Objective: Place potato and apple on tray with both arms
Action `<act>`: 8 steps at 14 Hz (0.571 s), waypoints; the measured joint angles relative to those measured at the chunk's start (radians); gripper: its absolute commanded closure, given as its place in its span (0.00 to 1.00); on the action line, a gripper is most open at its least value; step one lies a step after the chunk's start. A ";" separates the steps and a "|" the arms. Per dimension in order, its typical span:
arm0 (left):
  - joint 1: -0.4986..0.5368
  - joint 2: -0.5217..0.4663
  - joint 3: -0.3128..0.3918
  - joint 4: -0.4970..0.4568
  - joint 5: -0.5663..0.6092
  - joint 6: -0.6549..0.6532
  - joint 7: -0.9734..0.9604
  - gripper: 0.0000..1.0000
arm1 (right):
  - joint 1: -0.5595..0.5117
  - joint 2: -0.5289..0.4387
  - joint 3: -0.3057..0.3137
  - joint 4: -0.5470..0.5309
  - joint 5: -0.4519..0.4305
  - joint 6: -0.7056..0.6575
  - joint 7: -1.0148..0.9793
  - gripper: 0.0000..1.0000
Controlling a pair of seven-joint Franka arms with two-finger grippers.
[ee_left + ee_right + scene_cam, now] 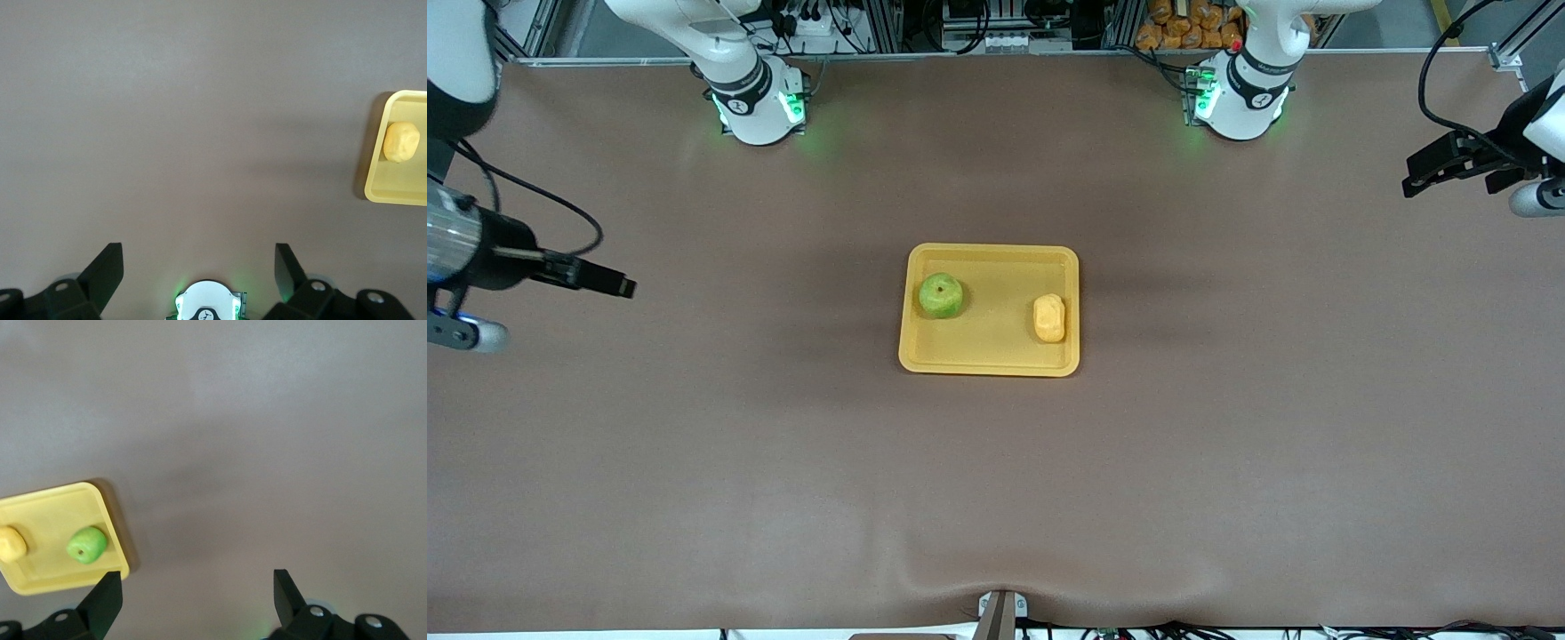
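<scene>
With the light, rigid-looking apple (941,295) and bumpy potato (1049,317) seated apart in the tray (996,361) on the table (996,489), the left gripper (199,267) and right gripper (197,592) are held wide open and empty over its ends; each fruit would best be gripped across its middle.

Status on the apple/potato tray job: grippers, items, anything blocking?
Left gripper and right gripper open, empty, up over bare table at their own ends. Apple and potato both in tray, apart. Nothing blocking.

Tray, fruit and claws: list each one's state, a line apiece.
tray: flat on the table, holding both items
apple: in the tray, toward the right arm's end
potato: in the tray, toward the left arm's end
left claw: open, empty
right claw: open, empty
</scene>
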 measured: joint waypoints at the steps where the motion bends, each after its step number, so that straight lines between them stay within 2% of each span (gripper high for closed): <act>1: -0.001 0.000 -0.001 -0.003 -0.001 0.000 0.000 0.00 | -0.017 -0.014 0.000 -0.008 -0.002 -0.003 -0.028 0.00; 8: -0.001 -0.033 -0.002 -0.005 -0.014 -0.001 0.000 0.00 | -0.034 -0.187 0.015 -0.139 -0.083 0.001 -0.192 0.00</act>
